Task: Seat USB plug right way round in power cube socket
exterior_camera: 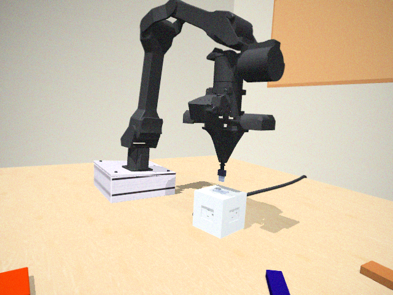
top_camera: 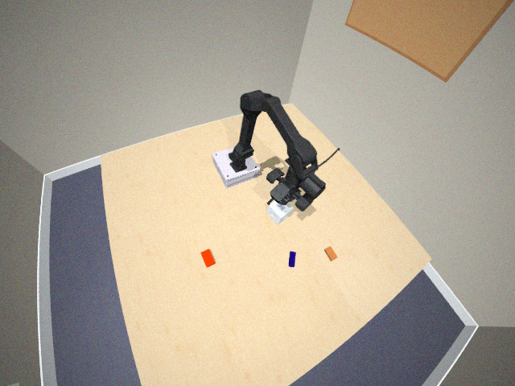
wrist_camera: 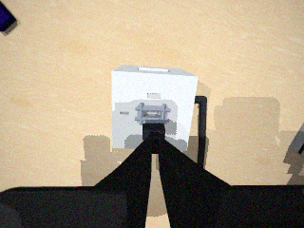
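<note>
The white power cube [top_camera: 278,214] [exterior_camera: 207,222] [wrist_camera: 128,90] stands on the table. The socket [wrist_camera: 153,113] on its top face shows in the wrist view, partly behind the plug. My gripper [exterior_camera: 222,164] [wrist_camera: 154,146] points straight down above the cube and is shut on the USB plug [exterior_camera: 221,173] [wrist_camera: 154,130]. The plug has a dark body and a pale metal end pointing down. In the exterior view its tip is clear of the socket, a little above the cube's top. Which way round the plug faces cannot be told. In the top view the arm hides the plug.
A black cable [exterior_camera: 276,186] [wrist_camera: 202,133] runs from the cube along the table. A red block [top_camera: 208,257] [exterior_camera: 14,281], a blue block [top_camera: 292,259] [exterior_camera: 277,281] and an orange block [top_camera: 330,253] [exterior_camera: 377,273] lie farther out. The arm's white base box [top_camera: 236,180] [exterior_camera: 142,185] is nearby.
</note>
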`<state>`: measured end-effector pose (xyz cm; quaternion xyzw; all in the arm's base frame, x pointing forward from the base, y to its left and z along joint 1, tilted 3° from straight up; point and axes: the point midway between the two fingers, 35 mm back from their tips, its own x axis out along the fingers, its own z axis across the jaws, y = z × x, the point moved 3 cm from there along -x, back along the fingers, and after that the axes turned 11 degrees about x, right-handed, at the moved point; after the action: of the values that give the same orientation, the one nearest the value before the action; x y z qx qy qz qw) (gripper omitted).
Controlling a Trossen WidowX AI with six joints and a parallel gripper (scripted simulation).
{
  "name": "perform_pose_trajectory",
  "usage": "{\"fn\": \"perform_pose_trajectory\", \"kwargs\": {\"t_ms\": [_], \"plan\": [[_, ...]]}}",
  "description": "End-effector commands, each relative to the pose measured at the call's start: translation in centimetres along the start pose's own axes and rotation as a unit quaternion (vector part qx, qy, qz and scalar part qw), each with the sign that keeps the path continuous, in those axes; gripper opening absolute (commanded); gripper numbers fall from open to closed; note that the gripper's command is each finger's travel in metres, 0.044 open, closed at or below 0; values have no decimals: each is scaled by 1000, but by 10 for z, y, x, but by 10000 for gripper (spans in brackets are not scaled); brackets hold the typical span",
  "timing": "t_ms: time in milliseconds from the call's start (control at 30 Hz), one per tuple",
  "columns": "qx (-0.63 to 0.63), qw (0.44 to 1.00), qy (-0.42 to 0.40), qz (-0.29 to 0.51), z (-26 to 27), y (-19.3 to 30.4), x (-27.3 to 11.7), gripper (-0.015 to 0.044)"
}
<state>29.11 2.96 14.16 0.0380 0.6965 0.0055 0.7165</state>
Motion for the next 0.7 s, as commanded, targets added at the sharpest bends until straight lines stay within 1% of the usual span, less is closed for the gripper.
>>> {"fn": "perform_pose_trajectory", "kwargs": {"t_ms": [0, 667], "plan": [[1, 1000, 0, 0, 0, 0, 1, 0], [5, 1000, 0, 0, 0, 0, 3, 0]]}}
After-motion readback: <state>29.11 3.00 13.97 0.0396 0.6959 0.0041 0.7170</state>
